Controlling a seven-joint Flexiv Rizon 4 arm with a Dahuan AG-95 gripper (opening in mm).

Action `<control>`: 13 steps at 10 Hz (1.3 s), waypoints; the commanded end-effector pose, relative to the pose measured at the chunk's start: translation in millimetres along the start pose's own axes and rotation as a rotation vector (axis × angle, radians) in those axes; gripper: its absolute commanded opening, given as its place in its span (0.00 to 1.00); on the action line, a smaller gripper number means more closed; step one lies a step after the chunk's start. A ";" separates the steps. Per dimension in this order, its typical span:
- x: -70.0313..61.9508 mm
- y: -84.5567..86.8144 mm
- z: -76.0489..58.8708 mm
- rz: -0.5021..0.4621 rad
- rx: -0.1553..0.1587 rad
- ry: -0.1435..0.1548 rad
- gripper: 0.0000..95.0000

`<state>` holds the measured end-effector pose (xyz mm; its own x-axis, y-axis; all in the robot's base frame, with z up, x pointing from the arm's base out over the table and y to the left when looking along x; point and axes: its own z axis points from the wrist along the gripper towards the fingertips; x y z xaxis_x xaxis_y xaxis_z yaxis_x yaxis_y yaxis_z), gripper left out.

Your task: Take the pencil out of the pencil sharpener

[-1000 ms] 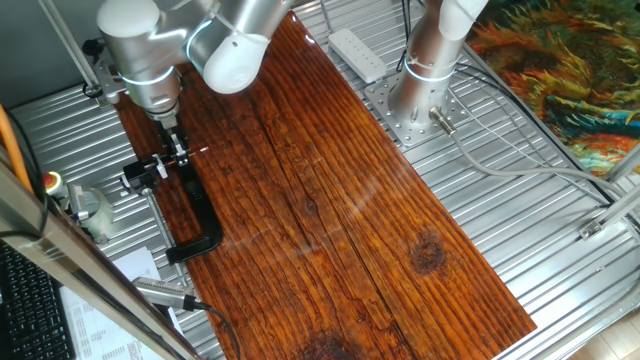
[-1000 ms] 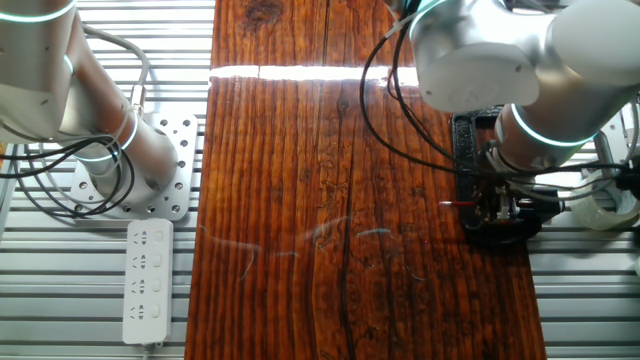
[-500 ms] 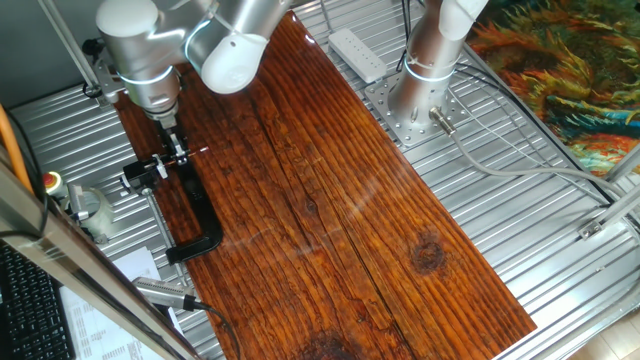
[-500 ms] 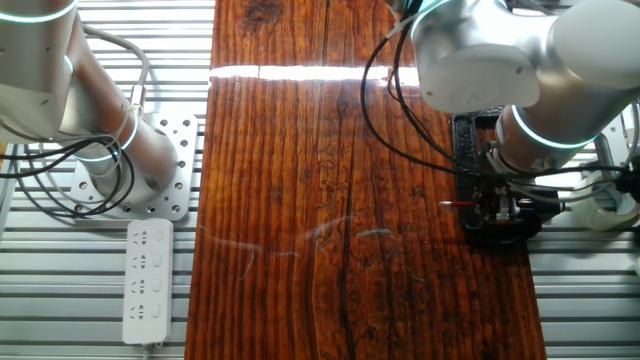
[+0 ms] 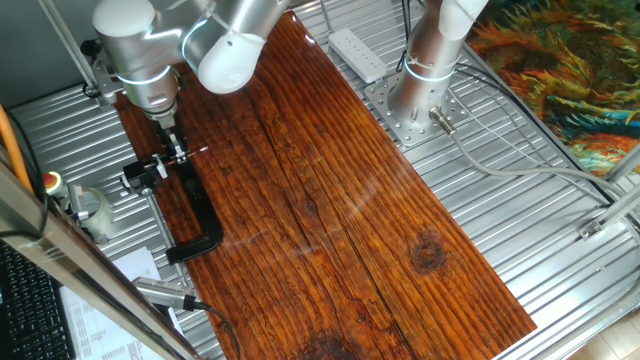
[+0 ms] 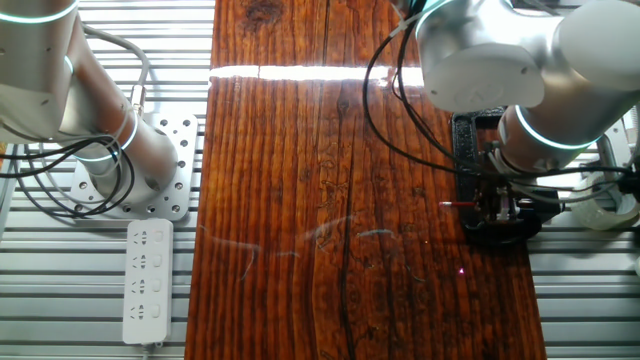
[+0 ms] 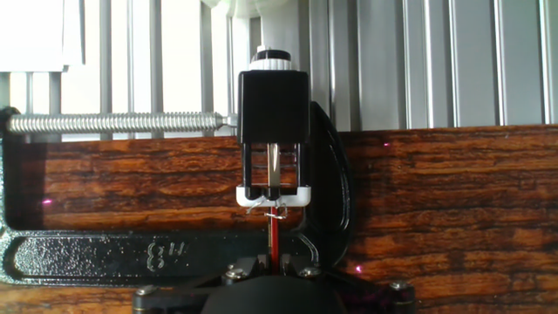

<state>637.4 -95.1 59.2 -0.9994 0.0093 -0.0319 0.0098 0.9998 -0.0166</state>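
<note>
— What do we see on the wooden desk point(image 5: 330, 190)?
— The black clamp point(image 7: 131, 253) lies at its edge; against it sits the pencil sharpener point(image 7: 274, 139), the pencil point(image 7: 275, 240) poking from it toward our fingers point(image 6: 497, 204).
— Are they holding it?
— We cannot tell; the pencil's near end runs between them, but whether they grip it doesn't show.

Arm point(image 5: 215, 40): silver-grey, rounded white joint caps.
Black cables point(image 6: 385, 75) loop alongside; gripper point(image 5: 176, 148) small, black.
</note>
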 end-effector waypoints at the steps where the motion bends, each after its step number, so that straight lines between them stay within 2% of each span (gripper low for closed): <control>1: 0.0 0.6 -0.3 0.001 0.000 0.000 0.00; 8: 2.8 3.6 0.7 0.006 0.009 -0.002 0.00; 13: 12.5 4.3 2.4 0.004 0.011 -0.005 0.00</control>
<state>623.1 -91.0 56.4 -0.9993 0.0118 -0.0364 0.0129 0.9994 -0.0306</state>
